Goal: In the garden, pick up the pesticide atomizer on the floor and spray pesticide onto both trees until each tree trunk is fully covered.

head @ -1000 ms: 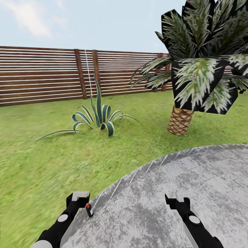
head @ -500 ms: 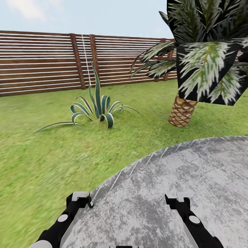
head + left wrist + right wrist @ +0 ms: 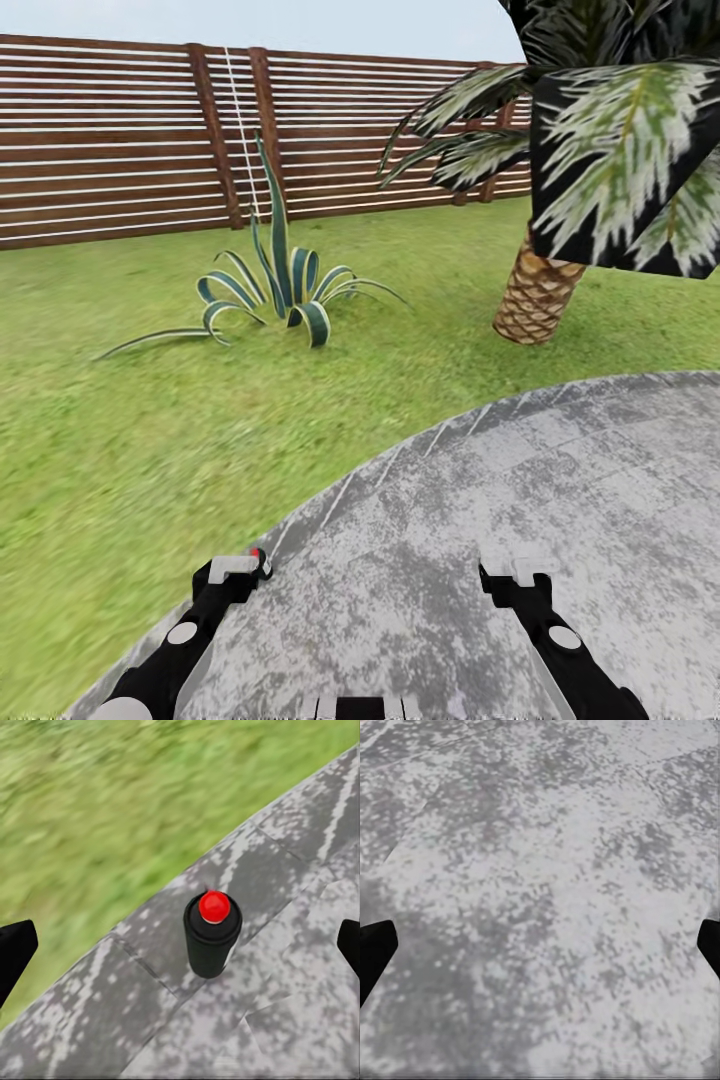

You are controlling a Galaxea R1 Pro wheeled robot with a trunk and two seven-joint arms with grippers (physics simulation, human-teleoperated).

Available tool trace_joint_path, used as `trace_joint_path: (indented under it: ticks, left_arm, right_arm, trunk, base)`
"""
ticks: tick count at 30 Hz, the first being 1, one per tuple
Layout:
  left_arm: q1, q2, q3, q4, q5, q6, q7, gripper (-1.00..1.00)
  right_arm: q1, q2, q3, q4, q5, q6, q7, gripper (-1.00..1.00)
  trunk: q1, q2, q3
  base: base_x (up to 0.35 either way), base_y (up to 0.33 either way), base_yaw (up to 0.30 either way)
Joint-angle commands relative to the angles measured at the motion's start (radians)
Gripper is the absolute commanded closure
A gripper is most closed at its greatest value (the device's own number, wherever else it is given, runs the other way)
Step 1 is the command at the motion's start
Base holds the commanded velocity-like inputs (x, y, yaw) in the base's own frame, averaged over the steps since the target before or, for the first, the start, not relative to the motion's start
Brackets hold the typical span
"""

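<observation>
Left end effector (image 3: 180, 945) spread, over upright black red-capped pesticide atomizer (image 3: 212, 936)

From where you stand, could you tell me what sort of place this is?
Most likely a fenced garden: a green lawn, a brown slat fence behind it, a short palm and a round stone patio underfoot.

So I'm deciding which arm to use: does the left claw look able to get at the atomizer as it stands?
Probably yes. The pesticide atomizer stands upright on the grey paving, centred between the open left claw's fingers, with nothing in between. The claw must close the remaining gap first.
</observation>
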Motion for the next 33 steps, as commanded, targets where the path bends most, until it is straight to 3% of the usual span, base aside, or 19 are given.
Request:
trace_joint_path:
  ticks: [1, 21, 25, 33]
  left_arm:
    - [0.000, 0.000, 0.000, 0.000, 0.000, 0.000, 0.000, -1.00]
    - [0.000, 0.000, 0.000, 0.000, 0.000, 0.000, 0.000, -1.00]
    - [0.000, 0.000, 0.000, 0.000, 0.000, 0.000, 0.000, -1.00]
    - [0.001, -0.002, -0.004, -0.001, -0.034, -0.005, 0.005, -1.00]
  right_arm:
    - [0.000, 0.000, 0.000, 0.000, 0.000, 0.000, 0.000, -1.00]
    - [0.000, 0.000, 0.000, 0.000, 0.000, 0.000, 0.000, -1.00]
    - [0.000, 0.000, 0.000, 0.000, 0.000, 0.000, 0.000, -1.00]
    - [0.000, 0.000, 0.000, 0.000, 0.000, 0.001, 0.000, -1.00]
  trunk:
    - [0.000, 0.000, -0.006]
    - [0.009, -0.005, -0.115]
    - [0.009, -0.005, -0.121]
    - [0.009, -0.005, -0.127]
  base:
    - [0.000, 0.000, 0.000]
    - [0.000, 0.000, 0.000]
    - [0.000, 0.000, 0.000]
    - [0.068, -0.034, 0.000]
